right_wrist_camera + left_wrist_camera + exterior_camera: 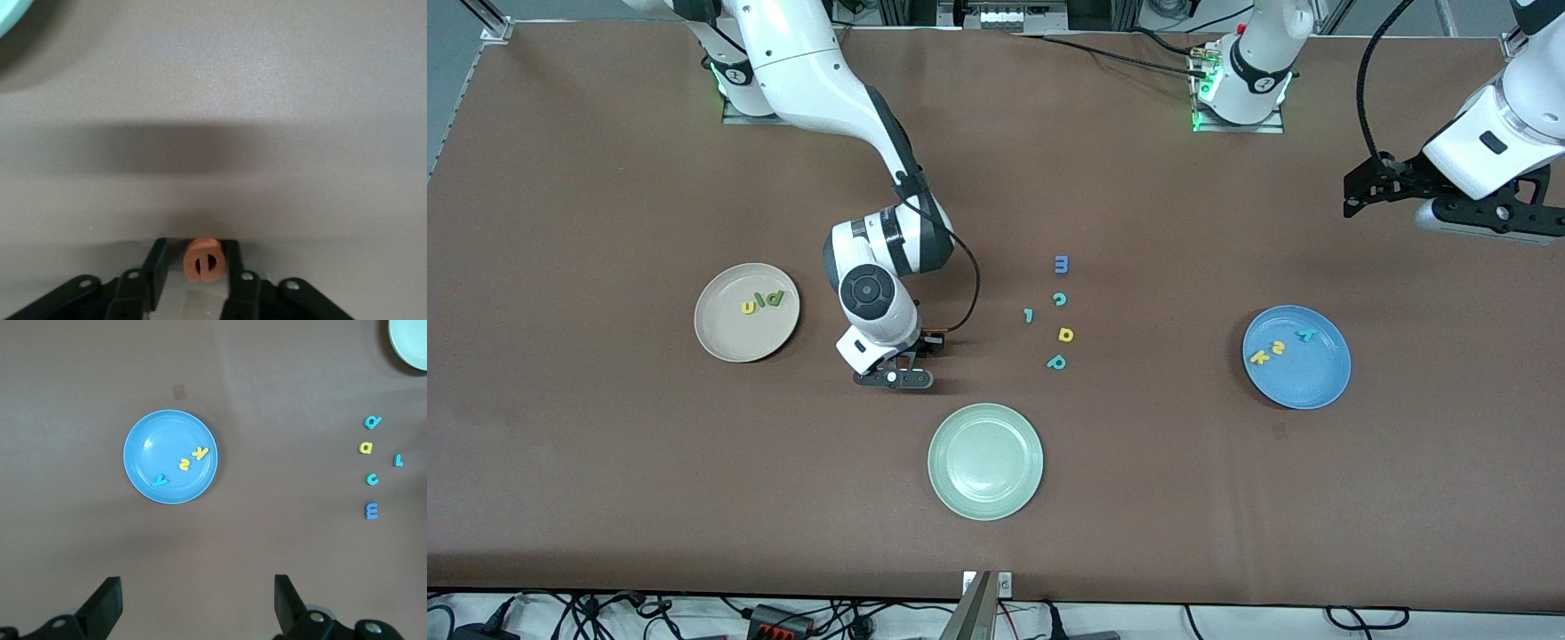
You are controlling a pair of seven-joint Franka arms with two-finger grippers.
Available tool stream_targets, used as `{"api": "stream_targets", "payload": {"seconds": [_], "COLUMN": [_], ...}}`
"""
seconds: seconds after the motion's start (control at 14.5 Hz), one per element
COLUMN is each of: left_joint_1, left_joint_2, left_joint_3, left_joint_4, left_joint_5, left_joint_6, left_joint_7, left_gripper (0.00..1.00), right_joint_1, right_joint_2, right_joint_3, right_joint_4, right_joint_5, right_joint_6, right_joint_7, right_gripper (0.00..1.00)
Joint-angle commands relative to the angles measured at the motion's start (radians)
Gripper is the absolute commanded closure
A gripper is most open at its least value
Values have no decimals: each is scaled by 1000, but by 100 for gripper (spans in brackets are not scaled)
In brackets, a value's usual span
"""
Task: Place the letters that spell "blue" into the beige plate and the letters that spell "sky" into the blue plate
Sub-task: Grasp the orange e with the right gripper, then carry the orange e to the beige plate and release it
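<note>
Orange foam, the last piece of "blue": the orange e (202, 261) sits between the fingers of the right gripper (893, 377), low at the table between the beige plate (720, 342) and the pale green plate (985, 498), jaws closing on its opposite edges. Light and squashy, the letter likely needs only a gentle pinch across its body. 3 letters already lie in the beige plate; 3 more rest in the blue plate (1316, 382). The left gripper (197, 603) waits, spread wide, above the blue plate's end of the table.
</note>
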Motion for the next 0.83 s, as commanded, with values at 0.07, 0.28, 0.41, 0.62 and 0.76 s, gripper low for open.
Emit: {"api": "stream_targets", "payload": {"seconds": [0.07,0.28,0.41,0.62,0.76], "left_joint_1": [-10,-10,-10,-10,-18], "left_joint_2": [69,86,86,86,86], "left_joint_3": [-1,-1,-1,-6,-9], "left_joint_4": [100,120,125,125,125], "left_joint_5": [0,0,1,0,1], "left_joint_6": [-11,-14,-27,-34,-35], "left_joint_7": [14,12,11,-34,-93], "left_gripper": [0,0,0,0,0], "right_joint_1": [-8,-9,-9,-14,-9], "right_joint_2": [5,-3,-17,-95,-151], "right_joint_3": [4,2,-7,-60,-122], "right_joint_4": [10,10,10,-27,-96], "right_joint_5": [-7,-6,-6,-15,-15], "right_joint_6": [-9,-21,-49,-162,-216], "right_joint_7": [-7,-9,-10,-7,-99], "right_gripper": [84,89,89,89,89]}}
